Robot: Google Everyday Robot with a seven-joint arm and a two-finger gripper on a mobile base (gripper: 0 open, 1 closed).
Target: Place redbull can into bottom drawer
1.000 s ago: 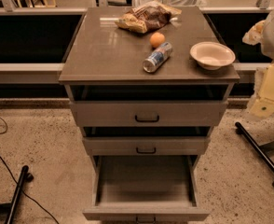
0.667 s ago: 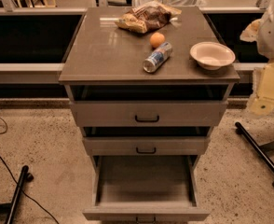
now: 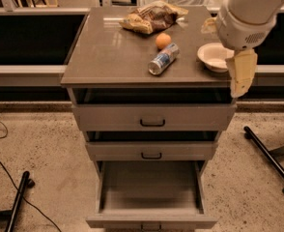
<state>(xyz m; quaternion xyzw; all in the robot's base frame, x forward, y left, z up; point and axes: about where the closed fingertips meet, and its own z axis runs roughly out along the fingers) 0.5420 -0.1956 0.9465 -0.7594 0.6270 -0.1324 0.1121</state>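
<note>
Currently the step in hand is judged to be the reach for the can, with nothing yet grasped. At centre, the cabinet top (image 3: 108, 52) carries a crumpled snack bag (image 3: 149, 17) toward its rear. Below it, at the cabinet's foot, the bottom drawer (image 3: 150, 190) stands pulled out with its floor open to view, while the two shallower drawers above sit only slightly ajar. Just right of centre, the redbull can (image 3: 162, 59) lies on its side on the top, one silver end angled toward the front edge and the other just beside a small orange fruit (image 3: 163, 40); whether the two touch cannot be told. Farther right, a white bowl (image 3: 214, 57) sits near the top's right edge. At far right, the gripper (image 3: 241, 74) hangs from the arm in front of the bowl, well apart from the can and holding nothing of the task; it is open. A sound grasp would likely descend from above, across the can's narrow width near mid-length and square to its long axis so that it cannot roll, keeping clear of fruit and bowl. The lowering path should then pass in front of the upper drawer fronts.
</note>
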